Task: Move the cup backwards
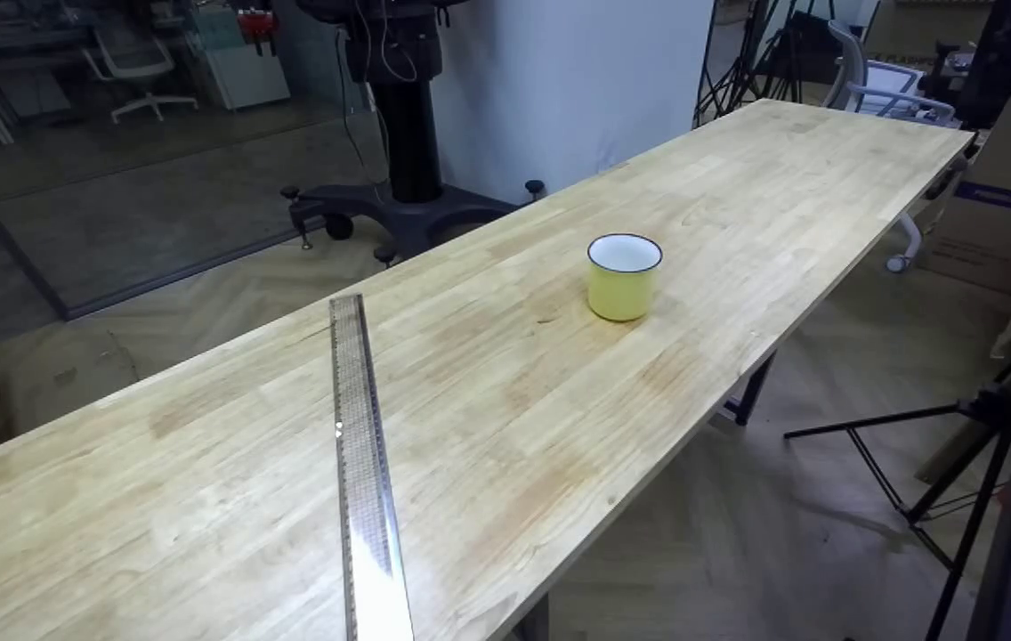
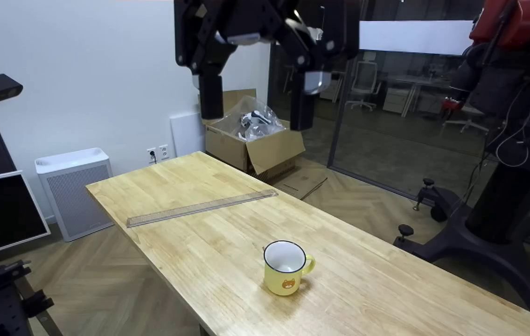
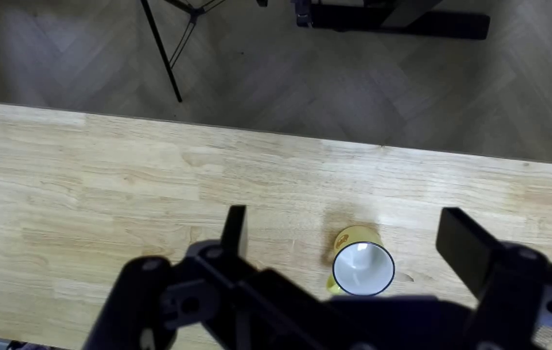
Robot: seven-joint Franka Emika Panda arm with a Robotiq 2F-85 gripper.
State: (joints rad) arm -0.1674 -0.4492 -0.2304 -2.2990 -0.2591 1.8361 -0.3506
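Gripper [image 2: 256, 114] noted spread wide and bearing nothing, above the table [image 2: 218, 247]; cup [image 2: 283, 268] standing upright on it. You should centre over the cup before descending, keep both fingers [image 2: 211, 98] off the handle [image 2: 312, 262], close gently on its sides and travel level

In an exterior view, a transparent ruler [image 2: 202, 207] lies flat on the bench [image 2: 227, 247]. Relative to the ruler (12 o'clock upward): open carton [image 2: 232, 148], 1 o'clock; wall sockets [image 2: 164, 151], 11 o'clock; grille-fronted white unit [image 2: 80, 196], 9 o'clock.
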